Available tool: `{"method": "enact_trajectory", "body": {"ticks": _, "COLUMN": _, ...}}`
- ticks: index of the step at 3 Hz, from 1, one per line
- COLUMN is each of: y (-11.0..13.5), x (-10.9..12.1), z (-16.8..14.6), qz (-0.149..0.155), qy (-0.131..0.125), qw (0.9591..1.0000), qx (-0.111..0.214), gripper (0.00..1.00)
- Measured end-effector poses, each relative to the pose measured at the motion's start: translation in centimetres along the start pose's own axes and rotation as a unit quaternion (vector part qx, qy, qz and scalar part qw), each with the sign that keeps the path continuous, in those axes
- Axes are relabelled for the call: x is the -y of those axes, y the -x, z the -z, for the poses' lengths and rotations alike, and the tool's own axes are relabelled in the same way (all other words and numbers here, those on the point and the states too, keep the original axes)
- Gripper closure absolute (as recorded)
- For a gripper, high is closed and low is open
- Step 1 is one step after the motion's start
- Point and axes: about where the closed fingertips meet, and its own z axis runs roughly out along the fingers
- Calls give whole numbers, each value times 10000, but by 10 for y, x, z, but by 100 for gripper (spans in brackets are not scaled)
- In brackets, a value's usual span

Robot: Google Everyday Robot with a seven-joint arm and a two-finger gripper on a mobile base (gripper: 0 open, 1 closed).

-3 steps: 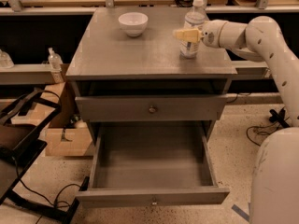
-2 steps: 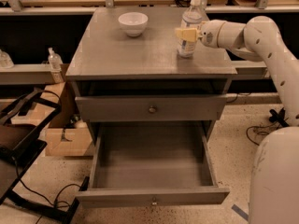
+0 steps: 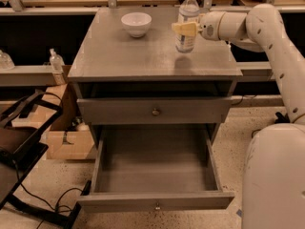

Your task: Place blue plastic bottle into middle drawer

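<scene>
The blue plastic bottle (image 3: pixel 187 22) stands upright at the back right of the grey cabinet top (image 3: pixel 124 51), clear with a white cap and a pale label. My gripper (image 3: pixel 185 29) reaches in from the right on the white arm (image 3: pixel 267 27), with its yellowish fingers (image 3: pixel 181 29) at the bottle's middle. The middle drawer (image 3: pixel 155 163) is pulled wide open below, its deep box bare, its brass knob at the front. The drawer front above it (image 3: pixel 155 110) is shut.
A white bowl (image 3: pixel 136 23) sits at the back left of the top. A cardboard box (image 3: pixel 66 137) and a black frame (image 3: pixel 24 142) stand on the floor to the left. A small clear bottle (image 3: pixel 55 60) stands on a side shelf. My white base (image 3: pixel 274 175) fills the lower right.
The gripper has moved a little left, its fingers now against the bottle's middle. The bottle has shifted a little left too. The drawer is unchanged.
</scene>
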Motion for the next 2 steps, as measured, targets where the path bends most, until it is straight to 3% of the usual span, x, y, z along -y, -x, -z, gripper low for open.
{"method": "enact_trajectory", "body": {"ticks": 1, "y": 29, "x": -29, "z": 11, "qz": 214, "qy": 376, "qw": 9990, "qx": -104, "gripper": 100}}
{"method": "enact_trajectory", "body": {"ticks": 2, "y": 58, "x": -62, "z": 40, "qz": 401, "qy": 579, "qw": 9975, "qx": -113, "gripper": 100}}
